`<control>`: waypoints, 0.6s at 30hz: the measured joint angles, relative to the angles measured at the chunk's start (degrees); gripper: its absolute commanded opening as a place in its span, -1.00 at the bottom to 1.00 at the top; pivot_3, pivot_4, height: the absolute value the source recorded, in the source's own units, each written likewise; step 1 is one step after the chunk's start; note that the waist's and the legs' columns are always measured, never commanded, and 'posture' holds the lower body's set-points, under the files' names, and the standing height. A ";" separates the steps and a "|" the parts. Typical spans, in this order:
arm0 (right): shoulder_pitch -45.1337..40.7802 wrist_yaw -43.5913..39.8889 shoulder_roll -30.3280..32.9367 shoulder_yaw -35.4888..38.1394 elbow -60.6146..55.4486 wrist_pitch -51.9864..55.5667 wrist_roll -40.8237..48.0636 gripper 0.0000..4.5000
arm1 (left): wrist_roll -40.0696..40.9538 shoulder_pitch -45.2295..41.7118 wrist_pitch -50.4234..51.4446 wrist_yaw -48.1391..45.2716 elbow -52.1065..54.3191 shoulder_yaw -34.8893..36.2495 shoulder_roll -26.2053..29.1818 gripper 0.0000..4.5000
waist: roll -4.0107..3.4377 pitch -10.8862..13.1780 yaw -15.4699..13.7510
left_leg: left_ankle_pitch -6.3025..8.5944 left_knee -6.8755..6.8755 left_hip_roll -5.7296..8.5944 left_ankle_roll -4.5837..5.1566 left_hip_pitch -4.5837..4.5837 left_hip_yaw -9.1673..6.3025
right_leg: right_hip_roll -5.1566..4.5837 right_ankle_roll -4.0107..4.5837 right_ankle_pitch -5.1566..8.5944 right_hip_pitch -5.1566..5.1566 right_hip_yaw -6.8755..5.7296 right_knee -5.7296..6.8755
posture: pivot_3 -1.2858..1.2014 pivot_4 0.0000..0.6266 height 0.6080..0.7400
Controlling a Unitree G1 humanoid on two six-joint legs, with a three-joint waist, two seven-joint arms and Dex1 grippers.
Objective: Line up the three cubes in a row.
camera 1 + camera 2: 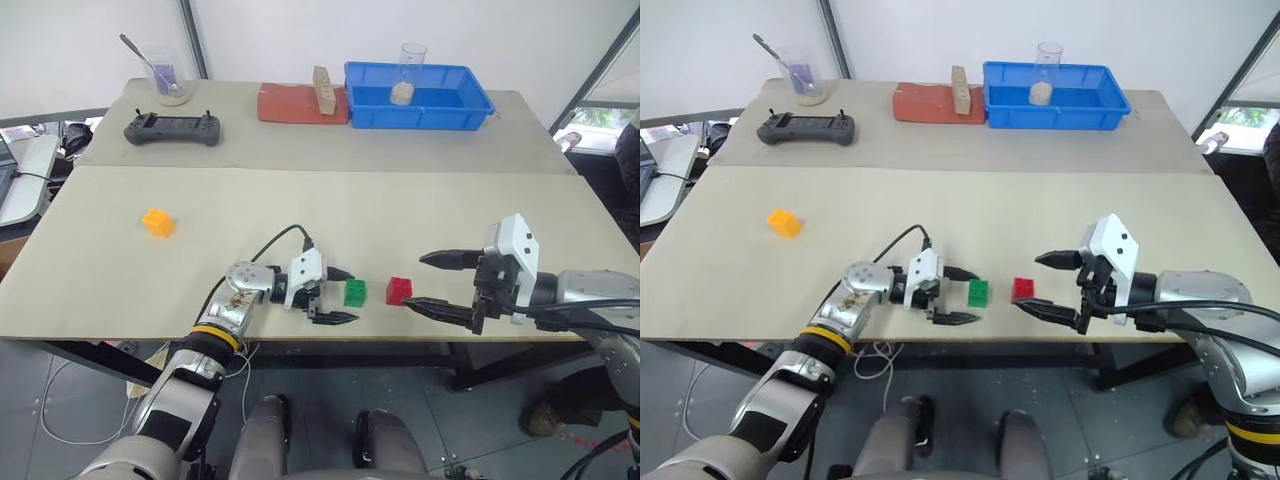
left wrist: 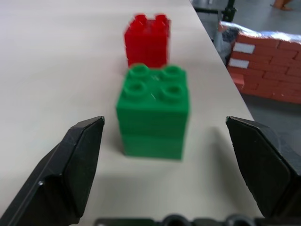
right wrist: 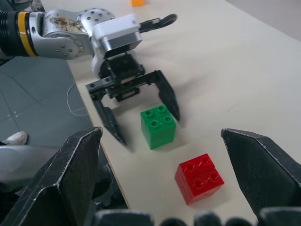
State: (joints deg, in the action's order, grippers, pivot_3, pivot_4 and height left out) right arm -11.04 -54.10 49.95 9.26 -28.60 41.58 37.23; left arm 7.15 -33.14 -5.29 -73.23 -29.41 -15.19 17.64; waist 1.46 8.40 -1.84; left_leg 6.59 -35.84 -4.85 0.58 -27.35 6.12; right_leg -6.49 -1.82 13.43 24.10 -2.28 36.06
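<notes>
Green cube (image 1: 355,292) taken as landmark, near the front edge of the bench (image 1: 320,215).

Left tool (image 1: 333,295) just beside it on the left, spread wide, fingers to either side of the cube and clear of it, gripping nothing. Right tool (image 1: 435,284) beyond the red cube, likewise spread wide and empty, raised off the bench.

Red cube (image 1: 399,290) just right of the green one, a small gap between. Orange-yellow cube (image 1: 158,222) well apart to the left and farther back.

Studded plastic blocks: probably light, rigid, somewhat slick, not fragile. Best taken across two flat opposite side faces, below the studs; likely to skid if nudged.

Hard to make out: stud detail on the orange-yellow cube, too small. Far faces of green and red hidden.
</notes>
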 measured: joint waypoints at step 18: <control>-9.45 -2.03 -4.55 -8.08 4.80 -3.00 -1.22 1.00 | 6.03 23.34 15.07 36.63 28.25 28.32 5.17 0.99 | -0.01 0.01 1.07 | 0.02 0.03 -0.05 -0.04 0.03 -0.01 | -0.06 0.00 -0.01 0.12 -0.04 -0.02 | 0.03 -0.52 1.00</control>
State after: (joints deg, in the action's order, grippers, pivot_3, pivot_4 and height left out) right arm -20.49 -56.13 45.40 1.19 -23.80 38.58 36.01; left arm 13.18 -9.80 9.78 -36.60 -1.16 13.13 22.81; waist 1.45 8.41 -0.77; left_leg 6.62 -35.81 -4.90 0.54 -27.31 6.11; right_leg -6.55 -1.83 13.42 24.22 -2.32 36.03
